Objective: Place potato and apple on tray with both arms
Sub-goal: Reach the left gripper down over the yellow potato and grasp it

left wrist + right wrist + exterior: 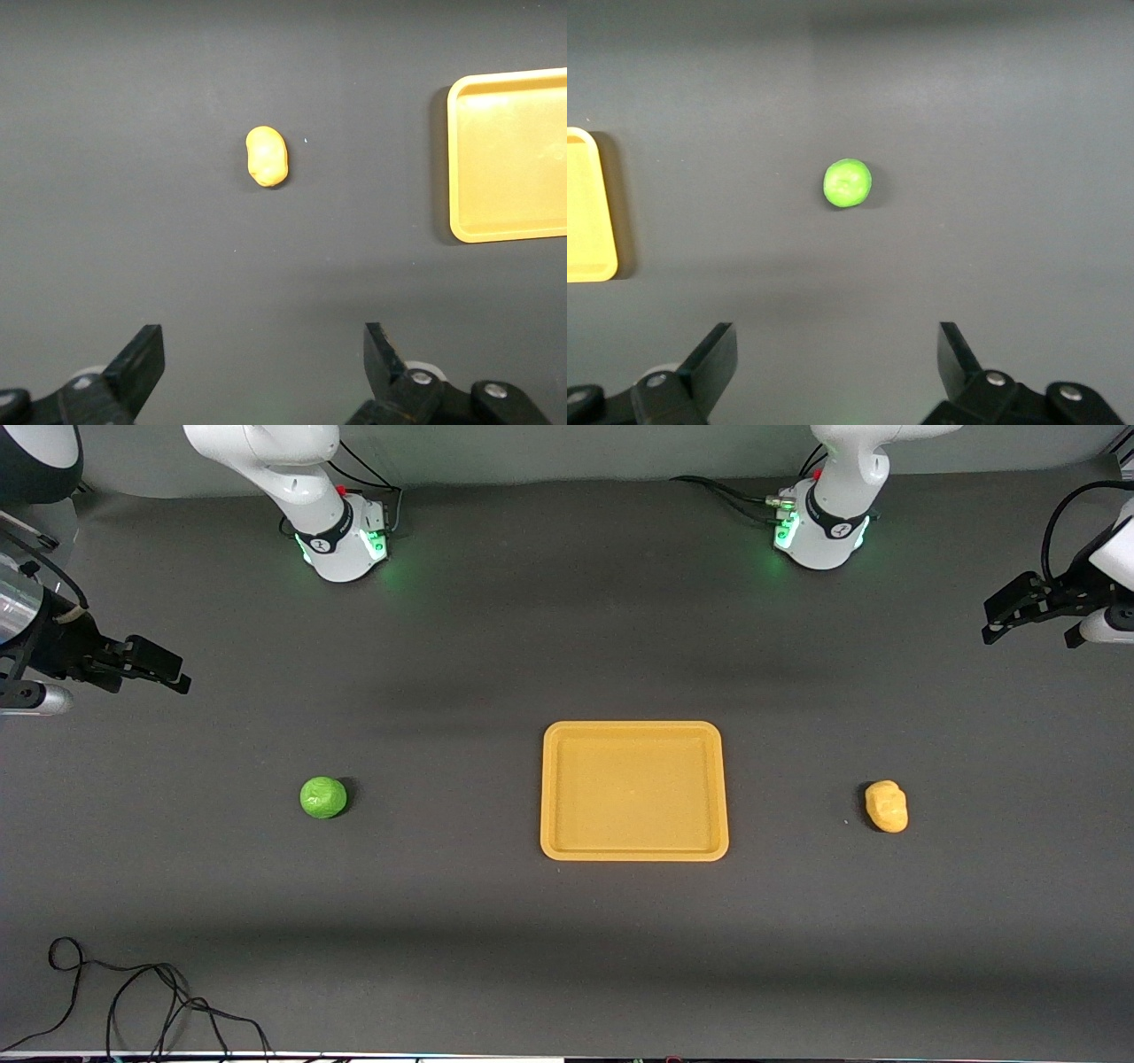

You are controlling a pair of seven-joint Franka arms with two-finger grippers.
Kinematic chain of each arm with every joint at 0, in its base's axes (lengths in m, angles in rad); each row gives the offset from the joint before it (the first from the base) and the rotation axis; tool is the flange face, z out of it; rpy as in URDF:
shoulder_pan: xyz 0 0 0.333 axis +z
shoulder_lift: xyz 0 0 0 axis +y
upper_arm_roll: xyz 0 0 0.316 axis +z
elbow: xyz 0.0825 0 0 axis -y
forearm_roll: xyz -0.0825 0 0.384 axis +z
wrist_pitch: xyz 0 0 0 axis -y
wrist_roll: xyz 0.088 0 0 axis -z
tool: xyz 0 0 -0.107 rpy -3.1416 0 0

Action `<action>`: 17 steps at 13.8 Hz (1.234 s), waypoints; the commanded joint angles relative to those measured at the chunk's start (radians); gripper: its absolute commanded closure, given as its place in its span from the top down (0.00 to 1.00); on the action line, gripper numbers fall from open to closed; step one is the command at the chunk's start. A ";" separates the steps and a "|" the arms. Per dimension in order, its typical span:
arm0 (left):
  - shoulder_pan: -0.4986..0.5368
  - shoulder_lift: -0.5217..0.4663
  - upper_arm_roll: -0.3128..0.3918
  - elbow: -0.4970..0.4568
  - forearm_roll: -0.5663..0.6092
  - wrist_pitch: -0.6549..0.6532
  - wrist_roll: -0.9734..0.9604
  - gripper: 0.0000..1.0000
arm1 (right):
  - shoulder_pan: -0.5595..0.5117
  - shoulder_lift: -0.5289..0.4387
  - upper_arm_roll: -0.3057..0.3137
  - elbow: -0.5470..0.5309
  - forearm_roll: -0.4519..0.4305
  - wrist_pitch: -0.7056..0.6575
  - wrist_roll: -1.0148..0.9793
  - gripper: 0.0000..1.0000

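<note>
The yellow-orange tray (634,850) lies flat at the table's middle with nothing on it. The green apple (323,797) sits on the table toward the right arm's end; it also shows in the right wrist view (848,183). The yellow-orange potato (887,806) lies toward the left arm's end; it also shows in the left wrist view (267,157). My right gripper (173,673) hangs open and empty in the air, at the right arm's end of the table (837,350). My left gripper (997,620) hangs open and empty at the left arm's end (264,350).
A loose black cable (133,992) lies near the table's front edge at the right arm's end. The two arm bases (341,545) (819,531) stand along the table's back edge. The tray's edge shows in both wrist views (509,232) (589,266).
</note>
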 commanded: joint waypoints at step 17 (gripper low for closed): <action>-0.017 0.262 -0.002 -0.017 0.074 0.253 0.014 1.00 | -0.033 0.001 0.028 0.040 -0.012 -0.012 -0.026 1.00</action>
